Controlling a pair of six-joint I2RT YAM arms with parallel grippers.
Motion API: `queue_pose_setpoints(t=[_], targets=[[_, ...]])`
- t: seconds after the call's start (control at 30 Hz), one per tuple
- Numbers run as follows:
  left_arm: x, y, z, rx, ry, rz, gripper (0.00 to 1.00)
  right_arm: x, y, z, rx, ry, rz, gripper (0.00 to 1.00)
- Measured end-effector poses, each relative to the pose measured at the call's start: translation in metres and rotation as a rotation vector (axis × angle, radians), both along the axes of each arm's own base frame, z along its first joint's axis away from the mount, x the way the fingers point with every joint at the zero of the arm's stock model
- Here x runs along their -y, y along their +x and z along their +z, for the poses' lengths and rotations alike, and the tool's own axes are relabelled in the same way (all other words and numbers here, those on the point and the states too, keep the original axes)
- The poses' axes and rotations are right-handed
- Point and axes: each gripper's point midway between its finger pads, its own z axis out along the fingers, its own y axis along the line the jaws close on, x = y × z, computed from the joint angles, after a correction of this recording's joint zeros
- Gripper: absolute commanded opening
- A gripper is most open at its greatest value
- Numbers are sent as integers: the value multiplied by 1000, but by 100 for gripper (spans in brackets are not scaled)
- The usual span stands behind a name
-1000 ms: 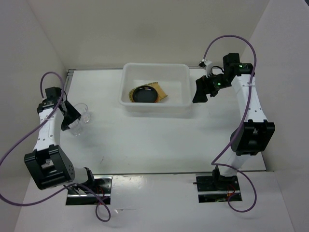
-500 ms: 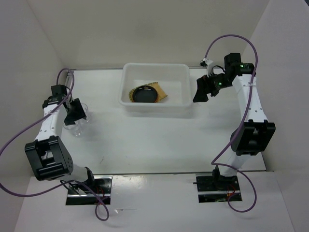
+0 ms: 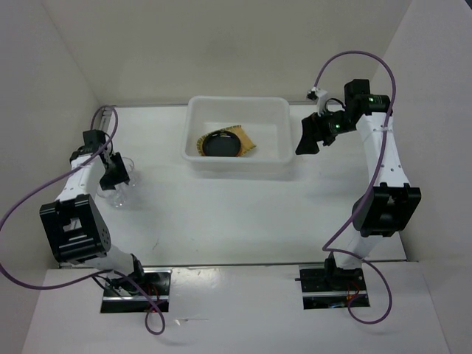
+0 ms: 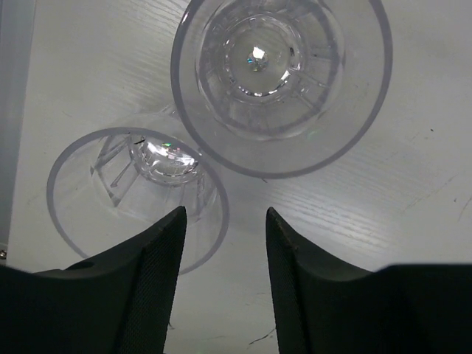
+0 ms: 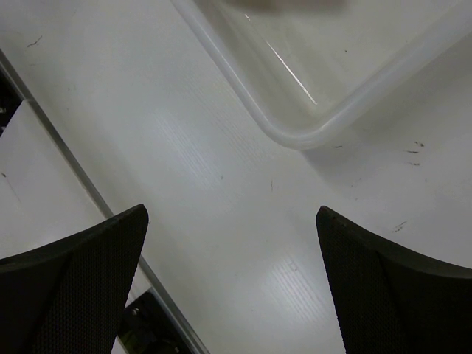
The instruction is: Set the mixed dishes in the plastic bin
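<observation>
Two clear cups (image 4: 280, 70) sit just beyond the open, empty left end effector (image 4: 225, 247).

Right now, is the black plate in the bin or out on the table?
In. The black plate lies on the bamboo tray inside the plastic bin.
</observation>
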Motion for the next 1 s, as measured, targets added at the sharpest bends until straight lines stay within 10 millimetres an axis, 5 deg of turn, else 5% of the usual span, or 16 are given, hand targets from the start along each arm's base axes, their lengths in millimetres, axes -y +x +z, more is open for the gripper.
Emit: queue_pose_setpoints(t=[0.2, 0.3, 0.33, 0.6, 0.73, 0.87, 1.0], targets=[[-1, 1, -22, -57, -7, -1, 36, 1, 3, 6, 21, -4, -2, 99], [1, 1, -26, -69, -8, -5, 32, 1, 6, 10, 36, -6, -2, 99], [2, 1, -27, -71, -6, -7, 24, 1, 6, 11, 39, -6, -2, 99], [0, 2, -32, -94, 40, 0, 0, 2, 8, 11, 37, -12, -9, 99], [1, 2, -32, -99, 54, 18, 0, 3, 9, 10, 35, -20, -15, 99], [5, -7, -23, -108, 60, 30, 0, 4, 8, 10, 31, -21, -20, 99], [11, -16, 17, -34, 63, 37, 0, 4, 9, 12, 36, -24, -25, 99]])
